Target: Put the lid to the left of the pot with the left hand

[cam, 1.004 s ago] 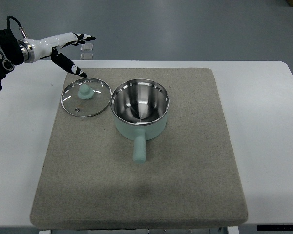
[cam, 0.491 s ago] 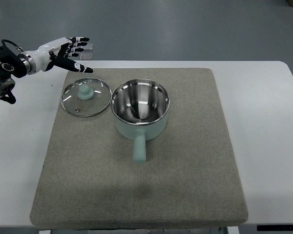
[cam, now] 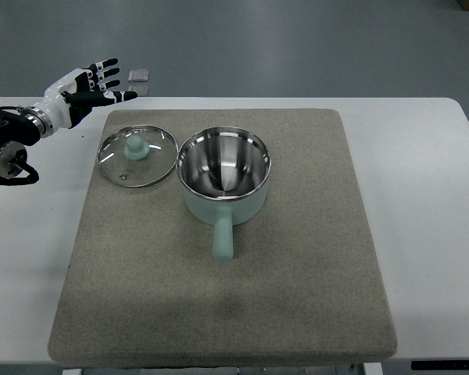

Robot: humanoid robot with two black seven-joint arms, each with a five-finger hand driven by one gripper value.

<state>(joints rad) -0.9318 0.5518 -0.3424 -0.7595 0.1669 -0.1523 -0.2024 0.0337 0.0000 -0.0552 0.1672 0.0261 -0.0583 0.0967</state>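
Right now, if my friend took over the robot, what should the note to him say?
Left hand: open, fingers spread, holding nothing, up near the table's far-left corner, apart from the lid.
Right hand: not in view.
Lid: lying flat on the grey mat, knob up, just left of the pot, rims close together.
Pot: open, empty, handle pointing toward the robot.
Done: the lid sits left of the pot.
Left: apparently nothing but resting the arm.

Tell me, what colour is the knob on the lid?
The knob on the glass lid is pale mint green, seen in the top view.
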